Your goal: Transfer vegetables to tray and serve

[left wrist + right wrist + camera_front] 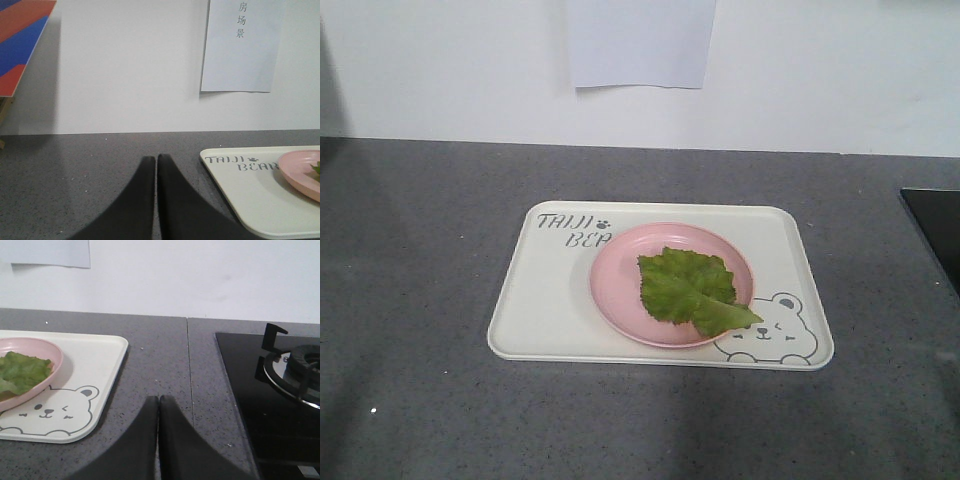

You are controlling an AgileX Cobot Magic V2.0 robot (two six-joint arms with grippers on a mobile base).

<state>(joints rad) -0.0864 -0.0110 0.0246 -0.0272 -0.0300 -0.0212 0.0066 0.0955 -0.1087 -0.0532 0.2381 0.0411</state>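
The left gripper (156,165) and the right gripper (159,405) each sit at bottom centre of their wrist views, fingers pressed together over grey counter (420,300). Mid-frame in the front view, the lettuce leaf (692,290) lies on the pink plate (615,280), which rests on the tray (535,310).

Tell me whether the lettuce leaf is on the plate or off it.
On it. The lettuce leaf lies flat on the pink plate, its tip overhanging the rim, and the plate sits on the tray.
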